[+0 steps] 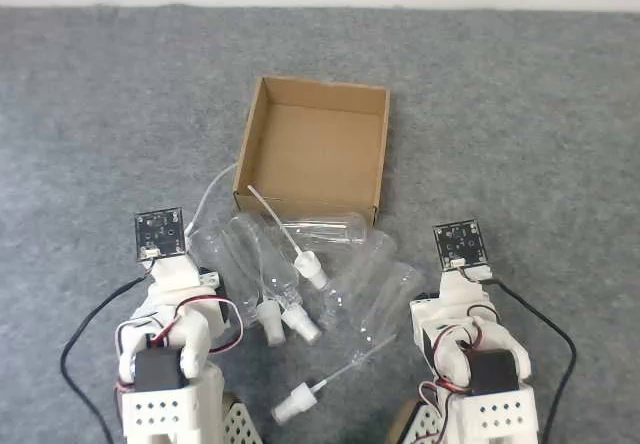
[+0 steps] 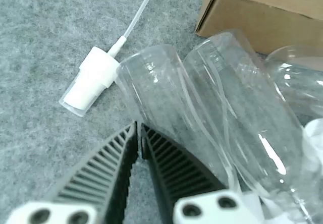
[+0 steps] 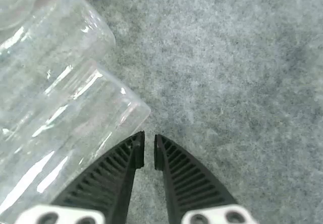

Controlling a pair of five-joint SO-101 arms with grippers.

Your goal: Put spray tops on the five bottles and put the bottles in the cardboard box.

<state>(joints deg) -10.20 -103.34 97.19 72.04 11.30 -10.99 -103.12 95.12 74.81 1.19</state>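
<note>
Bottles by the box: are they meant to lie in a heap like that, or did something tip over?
The clear bottles lie on their sides in a jumble beside the cardboard box, none upright, with a loose spray top among them. A second spray top lies apart from the heap. Nothing looks spilled or broken.

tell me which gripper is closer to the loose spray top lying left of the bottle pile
Left. The left gripper hangs right beside the spray top, at the edge of the bottles. The right gripper is across them, by the outermost bottle.
</note>
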